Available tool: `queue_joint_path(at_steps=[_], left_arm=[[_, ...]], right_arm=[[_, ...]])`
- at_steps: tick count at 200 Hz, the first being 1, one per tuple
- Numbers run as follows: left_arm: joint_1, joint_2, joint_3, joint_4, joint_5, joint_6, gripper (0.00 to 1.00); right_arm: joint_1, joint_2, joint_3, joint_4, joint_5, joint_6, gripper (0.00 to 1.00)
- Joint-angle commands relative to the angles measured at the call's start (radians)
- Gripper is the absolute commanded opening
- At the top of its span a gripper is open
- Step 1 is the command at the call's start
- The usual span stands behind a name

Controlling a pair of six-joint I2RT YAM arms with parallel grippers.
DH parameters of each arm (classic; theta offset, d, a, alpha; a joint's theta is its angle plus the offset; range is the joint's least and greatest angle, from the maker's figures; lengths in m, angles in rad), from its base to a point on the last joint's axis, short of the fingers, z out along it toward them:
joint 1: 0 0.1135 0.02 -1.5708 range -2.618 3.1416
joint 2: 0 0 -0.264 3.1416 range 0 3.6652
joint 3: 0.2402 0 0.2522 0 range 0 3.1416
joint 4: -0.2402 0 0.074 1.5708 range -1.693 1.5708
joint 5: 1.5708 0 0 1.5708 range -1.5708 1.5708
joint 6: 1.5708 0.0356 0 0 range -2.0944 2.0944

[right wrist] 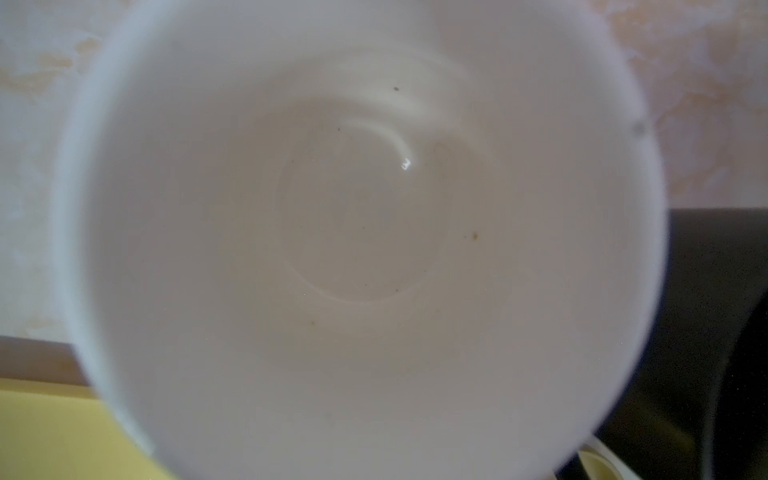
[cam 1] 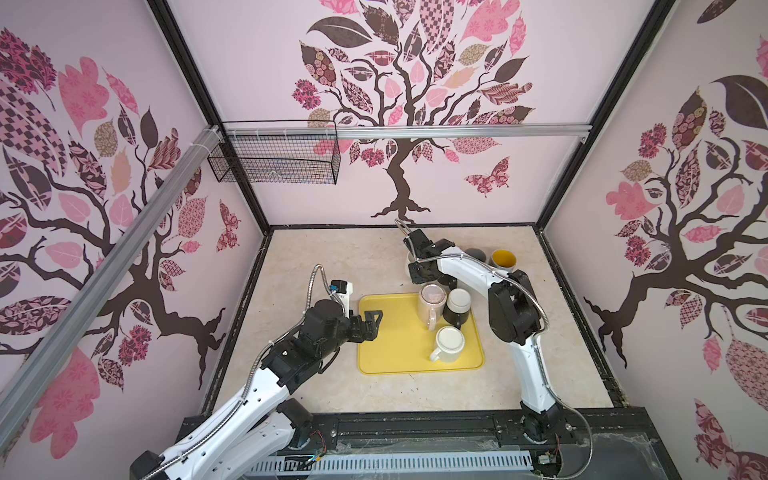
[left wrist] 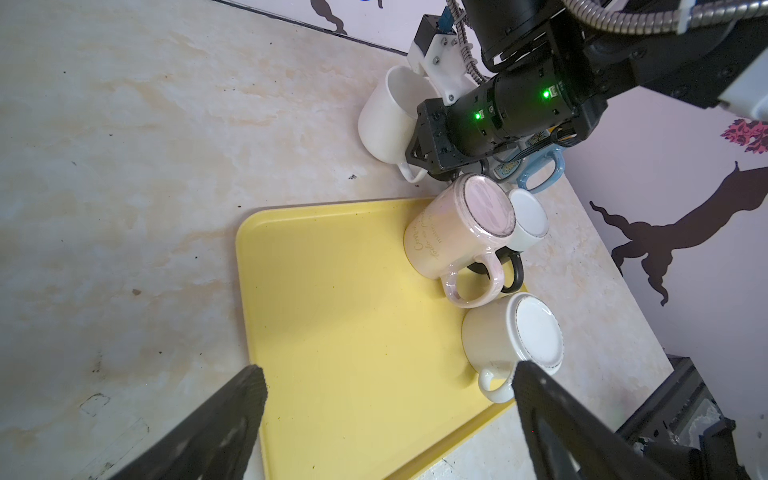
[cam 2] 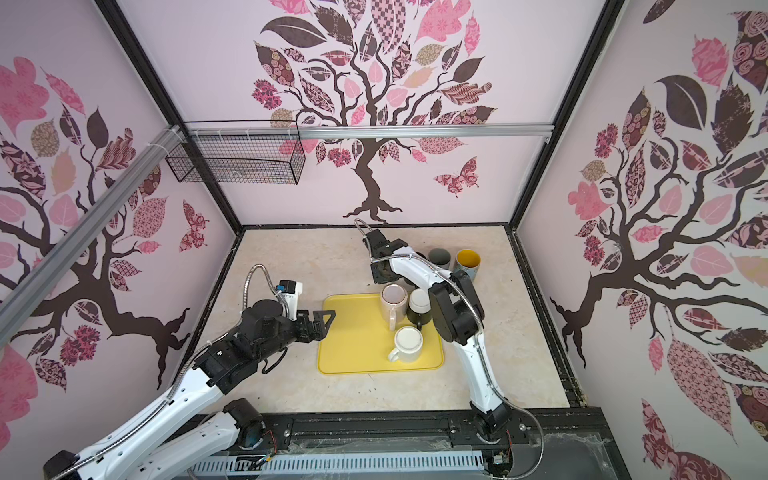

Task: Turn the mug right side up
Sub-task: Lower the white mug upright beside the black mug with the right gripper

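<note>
The right gripper has its jaws drawn together at the handle side of the white mug, though the gripper body hides the contact itself. That mug stands mouth up on the marbled tabletop, off the yellow tray and just beyond its far edge. The right wrist camera looks straight down into the mug's bare, pale inside. Close behind these jaws are a grey mug and a blue-handled mug with a yellow inside, both mouth up. The left gripper hangs over the tray with its jaws wide apart and nothing between them but bare tray. Just ahead of one of its fingers a cream mug sits upside down. Farther ahead of the open jaws a pink mug and a black mug with a white base also sit bottom up, side by side at the tray's far edge.
</note>
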Motion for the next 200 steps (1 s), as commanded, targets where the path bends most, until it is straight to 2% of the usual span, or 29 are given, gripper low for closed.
queue_joint_path(at_steps=[1, 71, 106, 150, 200], left_arm=[[0.002, -0.005, -0.023, 0.028, 0.008, 0.014, 0.96], [0.002, 0.004, -0.028, 0.033, 0.012, 0.01, 0.97], [0.003, 0.01, -0.027, 0.038, 0.015, 0.008, 0.96], [0.003, 0.013, -0.028, 0.037, 0.02, 0.002, 0.96], [0.001, 0.018, -0.028, 0.035, 0.026, 0.001, 0.96]], right_arm=[[-0.01, -0.017, 0.014, 0.039, 0.041, -0.012, 0.0], [-0.011, -0.002, 0.029, -0.004, 0.056, -0.027, 0.0], [-0.014, 0.001, 0.032, -0.012, 0.05, -0.029, 0.1], [-0.017, 0.01, 0.03, -0.02, 0.039, -0.029, 0.13], [-0.016, 0.014, 0.026, -0.028, 0.028, -0.031, 0.23]])
